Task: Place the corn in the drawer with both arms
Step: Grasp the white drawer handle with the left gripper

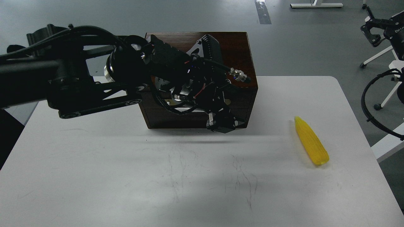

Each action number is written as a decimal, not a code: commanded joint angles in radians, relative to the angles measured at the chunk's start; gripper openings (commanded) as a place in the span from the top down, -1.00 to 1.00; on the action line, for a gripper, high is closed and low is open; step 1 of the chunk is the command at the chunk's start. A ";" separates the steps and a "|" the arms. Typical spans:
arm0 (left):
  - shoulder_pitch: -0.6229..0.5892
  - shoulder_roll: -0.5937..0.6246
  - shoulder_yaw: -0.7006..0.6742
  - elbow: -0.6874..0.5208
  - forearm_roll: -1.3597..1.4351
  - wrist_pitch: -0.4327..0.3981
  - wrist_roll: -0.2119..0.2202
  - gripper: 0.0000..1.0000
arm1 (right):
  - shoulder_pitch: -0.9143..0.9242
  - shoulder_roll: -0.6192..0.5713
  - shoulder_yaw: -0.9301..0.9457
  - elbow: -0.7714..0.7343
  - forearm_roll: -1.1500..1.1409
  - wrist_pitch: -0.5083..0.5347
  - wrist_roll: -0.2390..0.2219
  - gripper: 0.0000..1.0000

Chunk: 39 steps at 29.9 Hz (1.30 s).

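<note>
The yellow corn [311, 142] lies on the white table [94, 164] at the right, tip pointing away from me. The dark brown box [233, 44] stands at the table's back middle, its drawer [157, 118] shut flush. My left arm reaches in from the left across the box front and hides most of the white handle [184, 109]. My left gripper [222, 125] hangs low in front of the drawer's right part; its dark fingers cannot be told apart. My right gripper [371, 30] is high at the far right, off the table, small and dark.
Black cables [367, 104] loop beside the table's right edge. A wheeled chair base [377, 105] stands on the grey floor at the right. The table's front half shows only scuff marks [240, 179].
</note>
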 commanded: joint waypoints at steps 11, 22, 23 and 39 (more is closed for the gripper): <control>0.009 -0.026 0.033 0.036 -0.016 0.000 0.016 -0.93 | 0.000 0.000 0.002 0.000 0.002 0.000 0.005 -1.00; 0.061 -0.026 0.043 0.116 -0.010 0.000 0.014 -0.92 | 0.000 0.000 0.002 0.000 0.002 0.000 0.006 -1.00; 0.061 -0.028 0.050 0.134 -0.010 0.000 0.014 -0.92 | 0.000 0.000 0.002 -0.001 0.002 0.000 0.006 -1.00; 0.061 -0.019 0.158 0.173 -0.010 0.000 -0.001 -0.92 | 0.000 -0.002 0.003 -0.003 0.002 0.000 0.008 -1.00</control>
